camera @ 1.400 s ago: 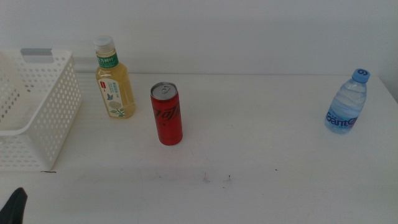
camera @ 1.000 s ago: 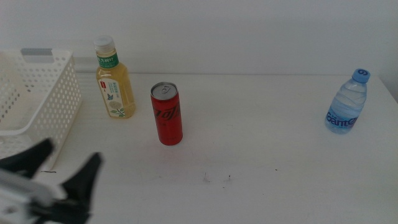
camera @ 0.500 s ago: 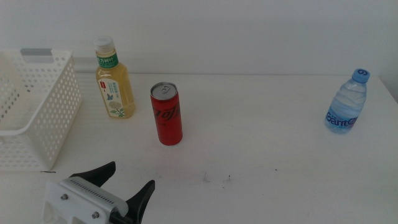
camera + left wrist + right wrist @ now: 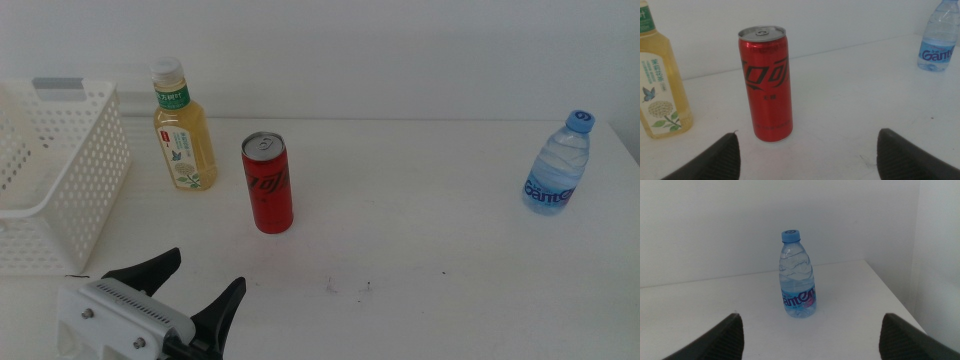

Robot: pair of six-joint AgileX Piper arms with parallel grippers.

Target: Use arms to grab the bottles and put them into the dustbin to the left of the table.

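The left gripper (image 4: 190, 280) sits in the lower left of the middle view, above the white bench (image 4: 430, 240), its fingers spread wide and holding nothing. It points toward the slim red can (image 4: 268, 183), which stands upright left of the frame's centre, well apart from the fingertips. In the left wrist view the can (image 4: 765, 83) stands between the two dark fingers (image 4: 710, 162) but farther off.

The yellow tea bottle (image 4: 184, 128) stands upright in the upper left, just beside the white dustbin (image 4: 80, 180) at the left edge.

The small water bottle (image 4: 558, 164) stands upright at the far right of the bench. The right gripper (image 4: 810, 335) shows only in its own wrist view, fingers spread, facing that water bottle (image 4: 797, 275) from a distance.
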